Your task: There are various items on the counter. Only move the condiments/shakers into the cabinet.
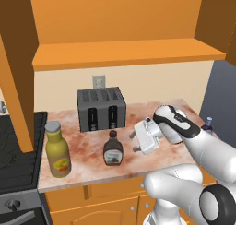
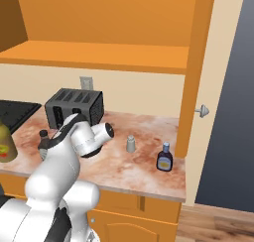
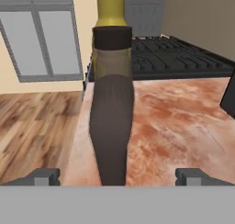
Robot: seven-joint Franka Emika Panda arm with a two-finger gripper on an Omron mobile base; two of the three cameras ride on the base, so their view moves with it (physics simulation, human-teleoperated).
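Leftmost on the desk (image 1: 152,115) stands an olive bottle (image 1: 57,149), then the brown squeeze bottle (image 1: 113,149) upright before the toaster (image 1: 101,108). Just right of it, the fingers (image 1: 134,142) spread wide, holding nothing, pointing at it. Farther right stand a grey shaker (image 2: 130,144) and a small blue bottle (image 2: 164,157). Above hangs the cabinet (image 1: 124,51).

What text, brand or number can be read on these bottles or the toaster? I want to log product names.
No text can be read.
Brown squeeze bottle: pale label, too blurred to read.
Yellow-green bottle: red and yellow emblem, no legible words.
Small blue-purple bottle: pale label patch, too small to read.
Grey shaker: no marking visible.
Toaster: no marking visible.
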